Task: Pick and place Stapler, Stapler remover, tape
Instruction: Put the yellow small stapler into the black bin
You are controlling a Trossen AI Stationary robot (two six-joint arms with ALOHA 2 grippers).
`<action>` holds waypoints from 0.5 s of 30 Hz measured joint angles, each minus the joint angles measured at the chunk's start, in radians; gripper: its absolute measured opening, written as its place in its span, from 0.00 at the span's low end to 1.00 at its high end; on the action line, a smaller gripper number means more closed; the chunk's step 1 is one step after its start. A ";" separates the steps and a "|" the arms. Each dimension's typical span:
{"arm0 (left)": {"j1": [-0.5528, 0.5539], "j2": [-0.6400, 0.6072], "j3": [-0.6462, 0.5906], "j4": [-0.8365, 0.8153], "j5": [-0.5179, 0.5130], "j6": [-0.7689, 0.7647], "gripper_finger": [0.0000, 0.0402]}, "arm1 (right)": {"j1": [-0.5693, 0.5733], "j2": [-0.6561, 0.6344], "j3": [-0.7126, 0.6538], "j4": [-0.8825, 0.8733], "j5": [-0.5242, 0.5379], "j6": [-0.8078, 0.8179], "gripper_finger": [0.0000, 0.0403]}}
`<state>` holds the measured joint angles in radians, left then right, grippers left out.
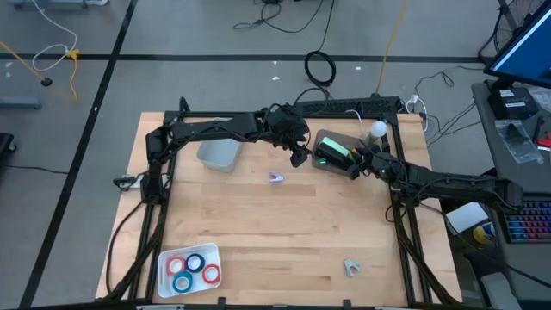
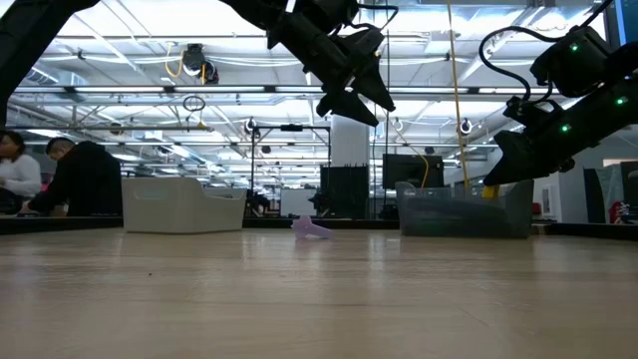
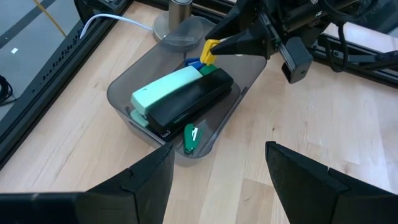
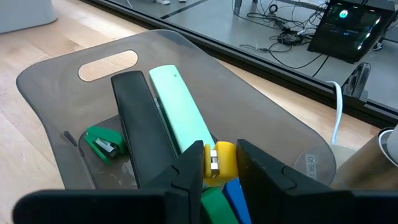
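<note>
A smoky grey bin [image 3: 134,81] near the table's far edge holds a mint-green stapler [image 3: 165,93] and a black stapler [image 3: 189,102] lying side by side, plus a green staple remover [image 3: 190,138]. My right gripper [image 4: 219,165] is over the bin's right end, shut on a yellow staple remover [image 4: 222,158]. My left gripper [image 3: 217,180] hangs open above the table just left of the bin [image 1: 336,151]. A purple staple remover [image 1: 276,178] lies on the table. The red and blue tape rolls [image 1: 191,269] lie in a white tray at the near left. My right gripper pinches the yellow staple remover [image 3: 209,50] between its two fingertips [image 4: 193,163], one on each side, coming slanting down from the table's right. The remover sits over the bin's right end, above a blue piece [image 4: 239,196] and a green piece [image 4: 214,205].
A white bin [image 1: 219,155] stands on the far left of the table. A grey staple remover [image 1: 351,268] lies near the near right edge. A lamp post with a white bulb [image 1: 377,131] stands behind the grey bin. People sit beyond the table in the low view [image 2: 60,175].
</note>
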<state>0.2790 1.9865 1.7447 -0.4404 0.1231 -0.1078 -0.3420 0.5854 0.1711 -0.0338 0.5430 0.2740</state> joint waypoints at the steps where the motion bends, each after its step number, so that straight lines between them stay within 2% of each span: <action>1: 0.000 0.000 0.000 0.000 0.000 0.000 0.64 | 0.000 0.000 0.000 0.000 0.000 -0.001 0.21; 15: -0.001 0.000 0.000 0.000 0.001 -0.002 0.64 | 0.000 -0.002 0.000 0.015 0.005 -0.012 0.36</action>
<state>0.2783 1.9865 1.7443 -0.4408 0.1238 -0.1095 -0.3416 0.5837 0.1711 -0.0191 0.5481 0.2618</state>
